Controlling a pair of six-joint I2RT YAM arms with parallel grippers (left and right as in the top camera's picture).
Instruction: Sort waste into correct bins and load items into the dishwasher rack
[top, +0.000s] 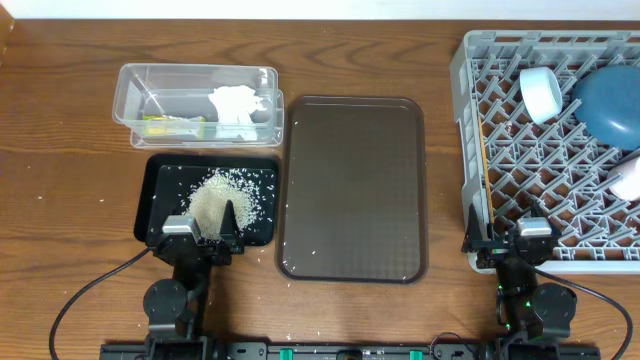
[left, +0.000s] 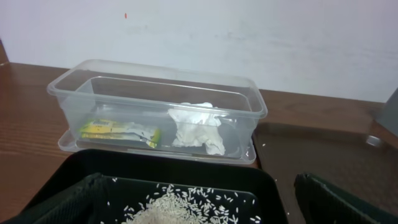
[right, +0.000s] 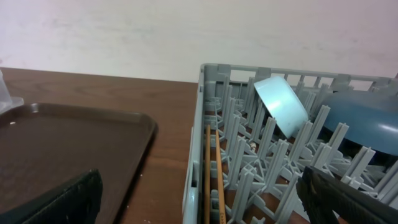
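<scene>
The clear tub (top: 198, 100) holds the yellow-green wrapper (top: 175, 125) and the white tissue (top: 235, 105); both also show in the left wrist view, the wrapper (left: 118, 130) and the tissue (left: 199, 127). The rice heap (top: 225, 195) lies in the black tray (top: 160, 195). My left gripper (top: 205, 235) is open and empty over the tray's near edge, by the rice (left: 180, 208). The grey rack (top: 550, 140) holds the blue bowl (top: 610, 100), a pale blue-white bowl (top: 541, 93), a whitish cup (top: 630, 178) and the chopsticks (top: 487, 160). My right gripper (top: 510, 240) is open and empty at the rack's near left corner.
The large brown serving tray (top: 352, 185) lies between the black tray and the rack, with a few stray grains on it. A few rice grains are scattered on the black tray's floor. In the right wrist view the chopsticks (right: 214, 180) lie along the rack's left wall (right: 202, 124).
</scene>
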